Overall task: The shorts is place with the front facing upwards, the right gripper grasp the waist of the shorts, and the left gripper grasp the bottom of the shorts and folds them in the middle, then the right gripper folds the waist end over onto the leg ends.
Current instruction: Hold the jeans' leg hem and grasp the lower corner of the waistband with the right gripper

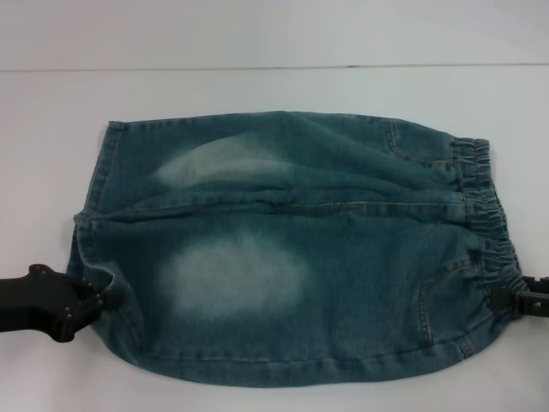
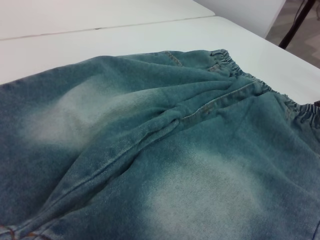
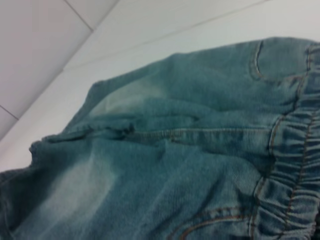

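Note:
Blue denim shorts (image 1: 283,257) lie front up on the white table (image 1: 257,94), elastic waist (image 1: 485,202) to the right and leg ends (image 1: 94,215) to the left. At the near left hem, my left gripper (image 1: 96,300) is pinched on the cloth. At the near end of the waistband, my right gripper (image 1: 506,299) is open. The near half of the shorts bulges slightly between the two grippers. The left wrist view shows the shorts (image 2: 175,150) running off toward the waist (image 2: 235,70); the right wrist view shows the waistband (image 3: 295,165) close up. Neither wrist view shows fingers.
A seam (image 1: 274,67) runs across the far part of the table. Bare white surface surrounds the shorts on the far side and to the left. A dark stand leg (image 2: 297,22) rises beyond the table's far corner in the left wrist view.

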